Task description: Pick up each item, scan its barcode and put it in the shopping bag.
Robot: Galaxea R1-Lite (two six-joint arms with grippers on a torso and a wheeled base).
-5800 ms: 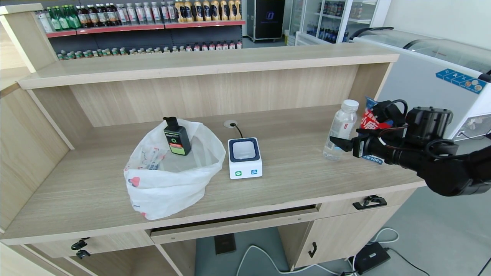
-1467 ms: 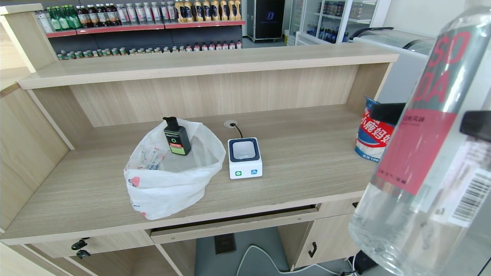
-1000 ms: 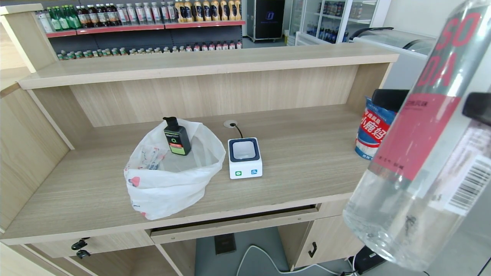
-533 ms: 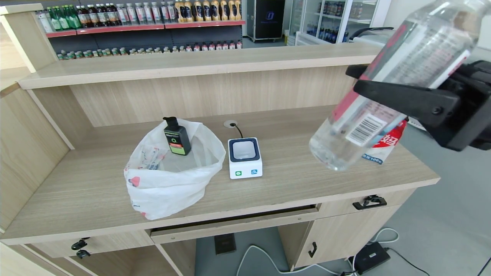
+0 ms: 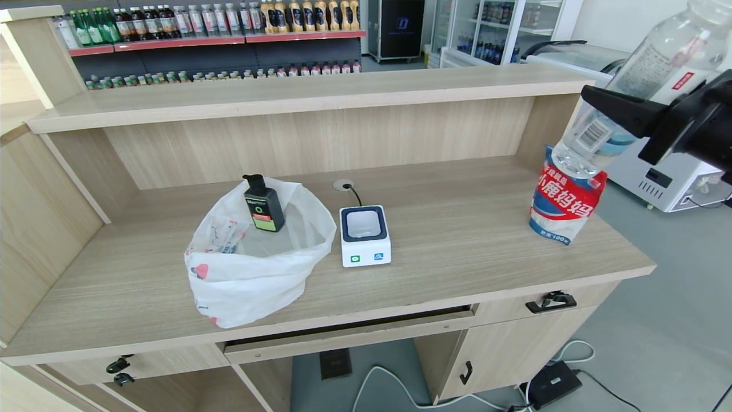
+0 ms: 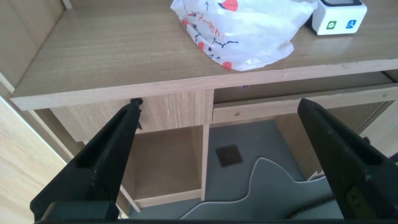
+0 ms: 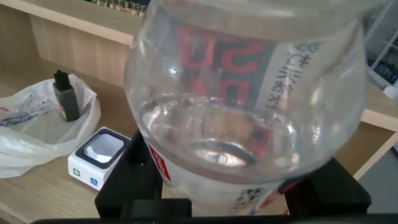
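Bottle [image 5: 657, 54]: clear, part-filled, red-and-white label, barcode panel seen near the base; tilted, base lowermost, held in the air at the right end of the counter [image 5: 457, 252], near the pouch [image 5: 563, 206].
Right gripper [image 5: 615, 100]: clamped on the bottle.
Left gripper [image 6: 221, 109]: fingers spread wide, low before the counter's front.

Light wood surface [image 5: 446, 229]. White shopping bag [image 5: 257, 269] sits left of centre, scanner [image 5: 365, 236] just beside it. Red-and-white pouch [image 5: 565, 206] stands near the right end.
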